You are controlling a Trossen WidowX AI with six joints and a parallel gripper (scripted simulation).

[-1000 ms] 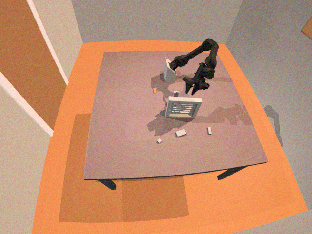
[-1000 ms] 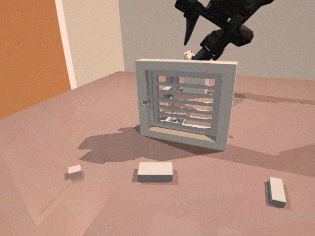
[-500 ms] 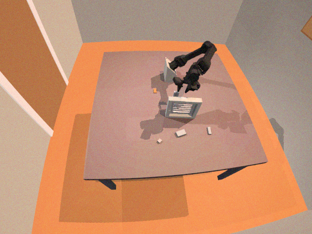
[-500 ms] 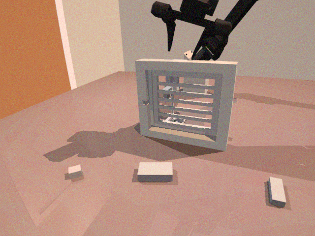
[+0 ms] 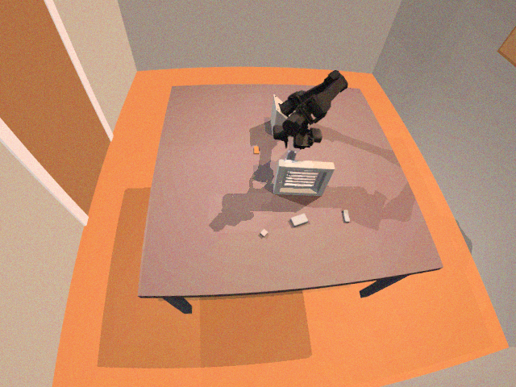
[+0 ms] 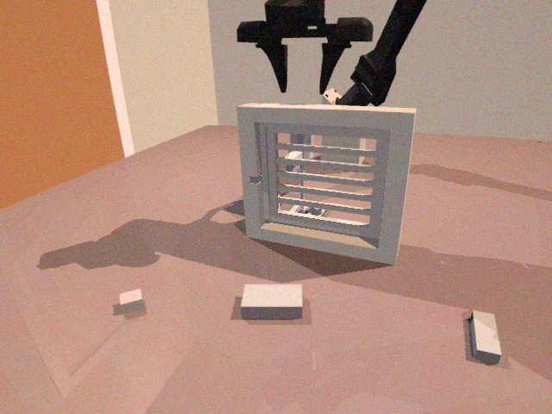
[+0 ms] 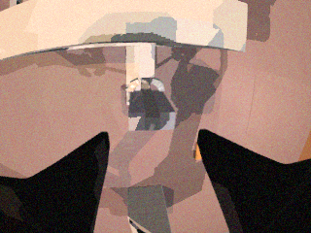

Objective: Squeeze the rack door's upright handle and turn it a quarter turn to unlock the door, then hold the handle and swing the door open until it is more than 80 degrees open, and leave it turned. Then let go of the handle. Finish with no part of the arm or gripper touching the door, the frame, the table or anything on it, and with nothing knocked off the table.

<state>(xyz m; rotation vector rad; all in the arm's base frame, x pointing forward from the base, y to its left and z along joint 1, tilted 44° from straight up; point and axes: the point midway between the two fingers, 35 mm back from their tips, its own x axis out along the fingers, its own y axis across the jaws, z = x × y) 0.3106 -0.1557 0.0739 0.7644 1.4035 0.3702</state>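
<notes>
The rack door (image 5: 301,179) (image 6: 379,178) with its slats sits closed in the upright grey frame (image 5: 305,164) (image 6: 325,113) (image 7: 73,29). Its handle (image 5: 291,156) (image 7: 152,102) stands behind the door, dark with pale parts, near the frame's left side in the top view. My gripper (image 5: 291,143) (image 6: 303,92) (image 7: 155,138) is open and empty, pointing down. In the exterior view its fingertips show just above the frame's top edge. In the wrist view the handle lies below and between the fingers, slightly toward the frame. I see no contact; whether the handle is turned is unclear.
A white block (image 5: 299,219) (image 6: 272,300), a small white cube (image 5: 264,233) (image 6: 131,299) and a narrow white block (image 5: 346,215) (image 6: 486,334) lie in front of the frame. An orange block (image 5: 255,150) (image 7: 198,151) lies behind left. A pale upright plate (image 5: 274,118) stands by the arm's base.
</notes>
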